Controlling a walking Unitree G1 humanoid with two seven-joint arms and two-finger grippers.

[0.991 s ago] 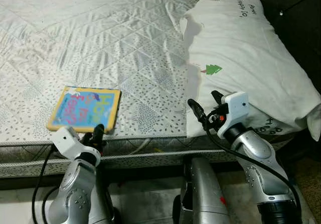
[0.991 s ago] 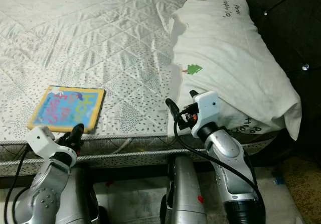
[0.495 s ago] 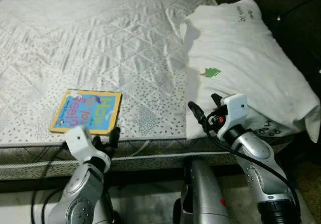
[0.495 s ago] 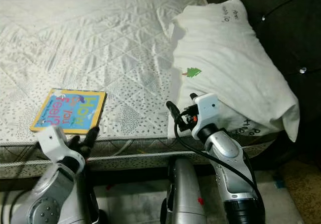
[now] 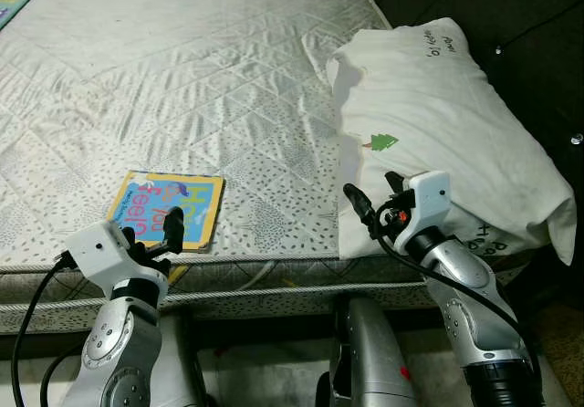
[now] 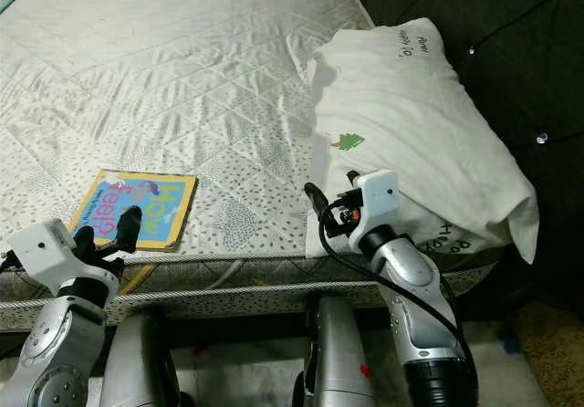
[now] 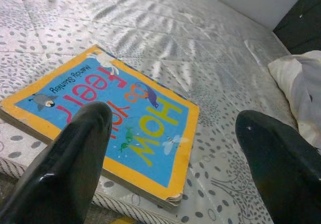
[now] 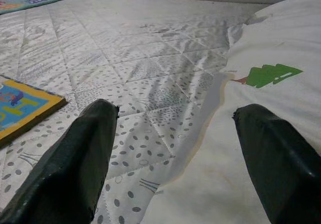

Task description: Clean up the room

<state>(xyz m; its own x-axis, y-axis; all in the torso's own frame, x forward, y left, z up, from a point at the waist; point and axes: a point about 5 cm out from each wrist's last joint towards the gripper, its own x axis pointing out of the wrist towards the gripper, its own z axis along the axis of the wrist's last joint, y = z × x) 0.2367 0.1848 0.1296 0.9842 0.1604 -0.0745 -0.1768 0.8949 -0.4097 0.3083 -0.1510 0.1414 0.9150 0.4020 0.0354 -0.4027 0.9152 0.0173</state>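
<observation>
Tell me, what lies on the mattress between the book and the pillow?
Nothing lies there. In the left eye view, only bare quilted mattress stretches from the book to the pillow; the right wrist view shows the same bare stretch.

Two silver arms were seen, each jointed and dotted with small screws. A white boxy wrist housing was carried behind the left gripper [image 5: 151, 234] and the right gripper [image 5: 374, 199], each fitted with long black fingers. Black cables were looped along both arms.

quilted mattress [image 5: 228, 78] before you: picture book [image 5: 169, 209] lies flat near its front edge; white pillow [image 5: 438, 124] rests along its right side
</observation>
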